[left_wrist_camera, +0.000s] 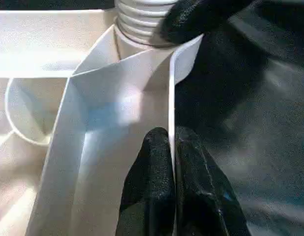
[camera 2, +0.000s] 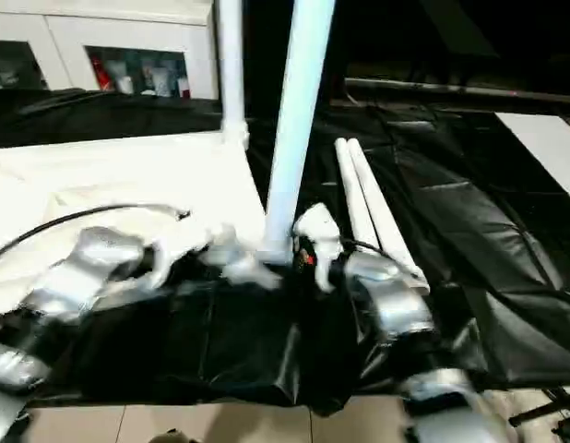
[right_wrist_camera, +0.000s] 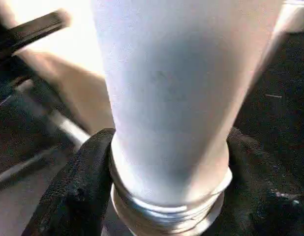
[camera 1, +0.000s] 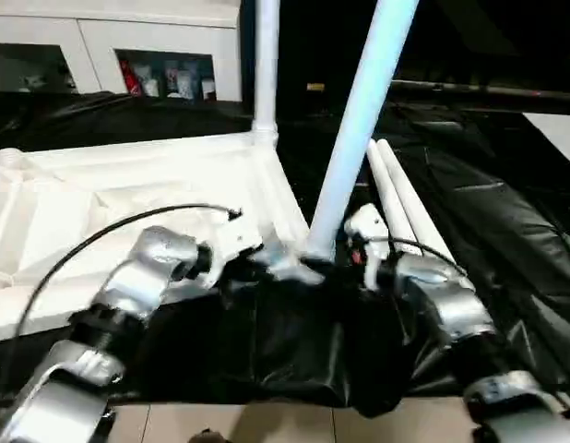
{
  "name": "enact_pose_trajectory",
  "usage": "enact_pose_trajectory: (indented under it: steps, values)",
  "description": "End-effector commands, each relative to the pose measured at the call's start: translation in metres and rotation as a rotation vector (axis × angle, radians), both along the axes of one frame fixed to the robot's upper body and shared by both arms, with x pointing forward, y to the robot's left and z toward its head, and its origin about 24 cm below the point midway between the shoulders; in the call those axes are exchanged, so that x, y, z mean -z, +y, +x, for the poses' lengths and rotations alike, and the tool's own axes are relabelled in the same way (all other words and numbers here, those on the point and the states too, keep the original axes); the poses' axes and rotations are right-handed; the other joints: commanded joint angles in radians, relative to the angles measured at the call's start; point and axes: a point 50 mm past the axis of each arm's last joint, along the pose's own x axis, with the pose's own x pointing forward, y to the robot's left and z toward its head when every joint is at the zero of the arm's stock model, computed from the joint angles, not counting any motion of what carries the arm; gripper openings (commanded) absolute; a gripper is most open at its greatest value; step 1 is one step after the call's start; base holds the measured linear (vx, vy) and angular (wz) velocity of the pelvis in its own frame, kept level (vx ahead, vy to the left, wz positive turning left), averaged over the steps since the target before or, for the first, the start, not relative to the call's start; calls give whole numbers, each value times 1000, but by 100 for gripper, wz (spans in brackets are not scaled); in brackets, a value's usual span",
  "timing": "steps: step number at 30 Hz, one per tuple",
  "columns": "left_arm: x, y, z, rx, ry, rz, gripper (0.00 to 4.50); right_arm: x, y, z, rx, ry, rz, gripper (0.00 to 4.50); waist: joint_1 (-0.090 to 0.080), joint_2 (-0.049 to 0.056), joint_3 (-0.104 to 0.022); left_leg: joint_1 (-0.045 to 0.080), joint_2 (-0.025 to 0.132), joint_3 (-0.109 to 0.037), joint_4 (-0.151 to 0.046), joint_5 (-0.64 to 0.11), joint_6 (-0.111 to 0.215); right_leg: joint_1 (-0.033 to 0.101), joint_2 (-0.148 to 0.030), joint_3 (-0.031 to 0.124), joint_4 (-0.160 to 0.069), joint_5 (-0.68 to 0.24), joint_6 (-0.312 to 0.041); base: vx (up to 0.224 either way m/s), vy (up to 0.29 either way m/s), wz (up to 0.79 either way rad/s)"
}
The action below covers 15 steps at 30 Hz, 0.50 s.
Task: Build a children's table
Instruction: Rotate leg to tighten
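The white table top (camera 1: 128,185) lies underside up on black sheeting. One leg (camera 1: 265,65) stands upright in its far corner socket. A second leg (camera 1: 359,120) leans in the near right corner, its threaded end (left_wrist_camera: 142,19) at the socket. My right gripper (camera 1: 336,247) is shut around that leg's base, with one black finger (right_wrist_camera: 78,191) on each side of it. My left gripper (left_wrist_camera: 172,147) is shut on the top's thin rim wall (left_wrist_camera: 170,98) just beside that corner. Two more legs (camera 1: 400,198) lie side by side on the sheeting to the right.
Black plastic sheeting (camera 1: 506,231) covers the work surface and hangs over its near edge onto a tiled floor (camera 1: 267,425). White cabinets with glass doors (camera 1: 165,74) stand at the back left. A black cable (camera 1: 91,240) arcs over my left forearm.
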Motion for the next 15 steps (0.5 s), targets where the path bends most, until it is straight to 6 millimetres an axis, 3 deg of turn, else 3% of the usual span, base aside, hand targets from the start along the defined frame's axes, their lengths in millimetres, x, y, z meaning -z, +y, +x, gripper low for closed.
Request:
enact_pose_trajectory:
  steps: [1,3,6,9,11,15]
  values:
    - [-3,-4,15,-212,-50,-48,0,14,-3,6,222,80,29,277,-6,13,-64,9,48,-10,-68,-93,-4,56,-88,52,-72,49,-265,0,0,0]
    - [-1,-10,19,-267,-53,-52,0,18,-1,9,322,97,3,277,-10,14,-62,9,45,-10,-70,-105,-23,54,-86,53,-76,23,-252,0,0,0]
    - [4,-29,20,-331,-48,-50,0,26,9,15,493,136,-55,277,-14,13,-62,7,40,-7,-70,-115,-18,54,-85,56,-81,-5,-237,0,0,0]
    - [7,-37,19,-347,-42,-34,0,25,19,17,487,127,-63,277,-11,13,-63,4,39,-6,-67,-108,4,54,-86,57,-83,0,-224,0,0,0]
    - [9,-39,18,-352,-38,-26,0,24,23,17,475,123,-62,333,-11,14,-64,2,39,-5,-66,-101,19,54,-84,57,-82,14,-220,0,0,0]
    - [11,-38,18,-338,-54,-11,0,11,35,22,407,93,40,367,-14,9,-61,1,41,-6,-70,-126,32,52,-86,55,-87,-34,-215,0,0,0]
